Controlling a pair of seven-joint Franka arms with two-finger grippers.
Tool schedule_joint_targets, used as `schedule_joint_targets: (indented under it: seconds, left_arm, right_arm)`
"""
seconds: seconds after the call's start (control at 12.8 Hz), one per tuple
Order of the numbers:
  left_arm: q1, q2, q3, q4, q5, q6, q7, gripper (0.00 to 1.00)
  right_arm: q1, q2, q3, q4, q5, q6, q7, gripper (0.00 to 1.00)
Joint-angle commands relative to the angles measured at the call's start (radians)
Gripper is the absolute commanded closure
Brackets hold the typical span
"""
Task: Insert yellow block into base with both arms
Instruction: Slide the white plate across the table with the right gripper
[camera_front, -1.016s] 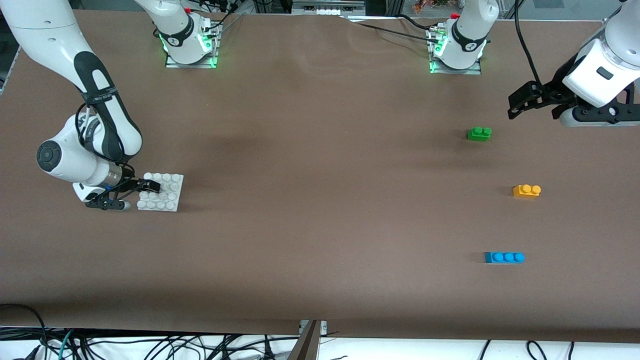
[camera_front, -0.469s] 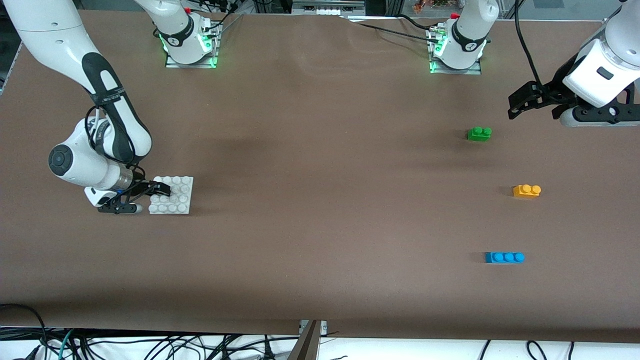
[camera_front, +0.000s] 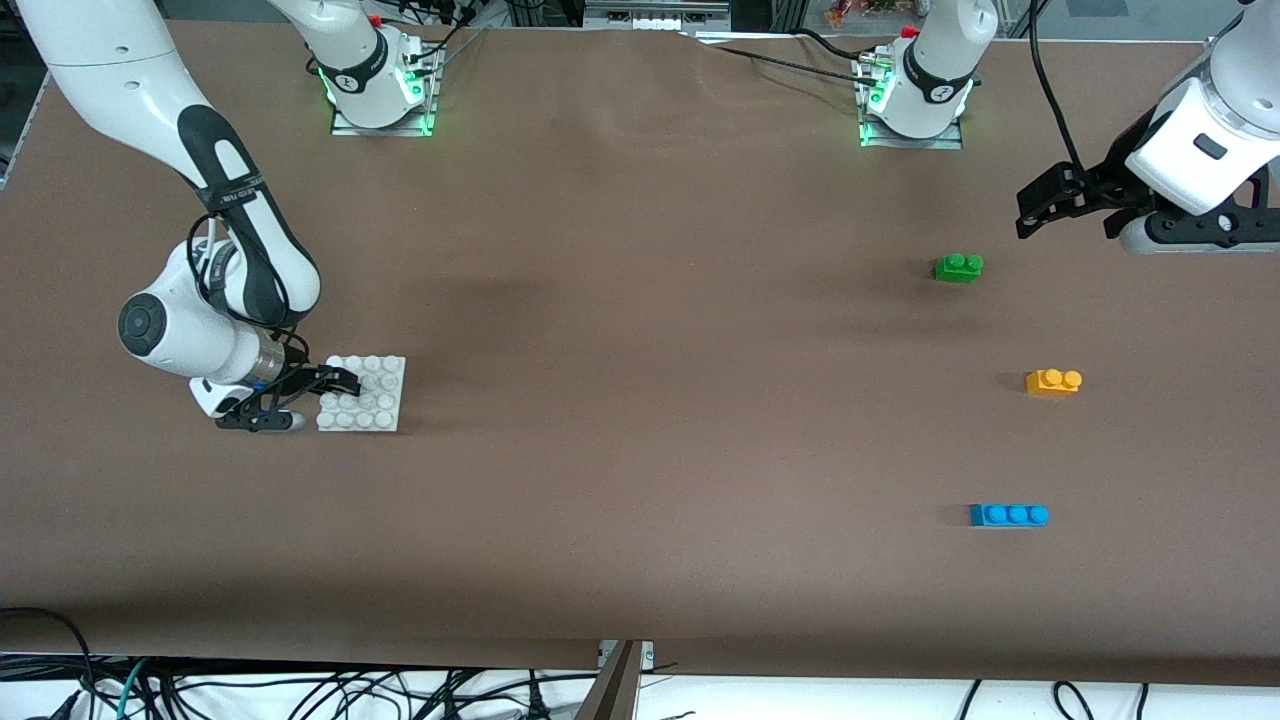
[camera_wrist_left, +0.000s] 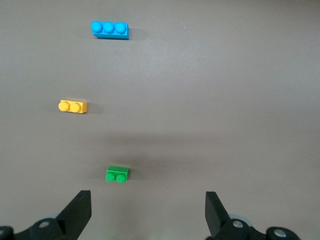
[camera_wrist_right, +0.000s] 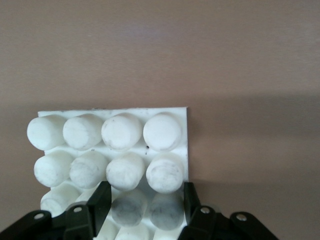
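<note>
Right gripper (camera_front: 335, 385) clamped on the base (camera_front: 375, 395), low at the right arm's end of the table. Left gripper (camera_front: 1040, 205) spread wide, empty, waiting over the table at the left arm's end. Yellow block (camera_front: 1053, 381) sits between green brick (camera_front: 958, 267) and blue brick (camera_front: 1008, 515). No legible writing.

Three bricks (camera_front: 1053, 381), one base (camera_front: 385, 395).

The left end effector (camera_wrist_left: 147, 215) hangs over the brown tabletop (camera_wrist_left: 225, 100) with its two black fingers (camera_wrist_left: 76, 212) spread wide apart and nothing between them. The green brick (camera_wrist_left: 117, 174) lies closest to it. The yellow block (camera_wrist_left: 73, 106) lies farther away from it. The blue brick (camera_wrist_left: 110, 29), with three studs, lies farthest away of all.
</note>
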Motion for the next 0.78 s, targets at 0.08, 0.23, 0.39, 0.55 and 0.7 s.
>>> schedule_joint_targets:
  seconds: [0.08, 0.23, 0.39, 0.55, 0.7]
  left_arm:
    - [0.001, 0.011, 0.000, 0.028, -0.015, -0.021, -0.003, 0.00]
    - [0.001, 0.011, 0.000, 0.028, -0.015, -0.020, -0.003, 0.00]
    - [0.001, 0.011, 0.000, 0.028, -0.015, -0.021, -0.003, 0.00]
    - [0.001, 0.011, 0.000, 0.026, -0.015, -0.021, -0.005, 0.00]
    - [0.001, 0.011, 0.000, 0.026, -0.015, -0.021, -0.003, 0.00]
  right_arm:
    - [0.033, 0.039, 0.011, 0.029, 0.022, 0.006, 0.046, 0.45]
    - [0.048, 0.039, 0.011, 0.031, 0.022, 0.006, 0.060, 0.45]
    - [0.066, 0.042, 0.011, 0.035, 0.022, 0.006, 0.070, 0.45]
    - [0.080, 0.042, 0.011, 0.037, 0.020, 0.006, 0.071, 0.45]
    - [0.100, 0.042, 0.011, 0.043, 0.022, 0.006, 0.073, 0.45]
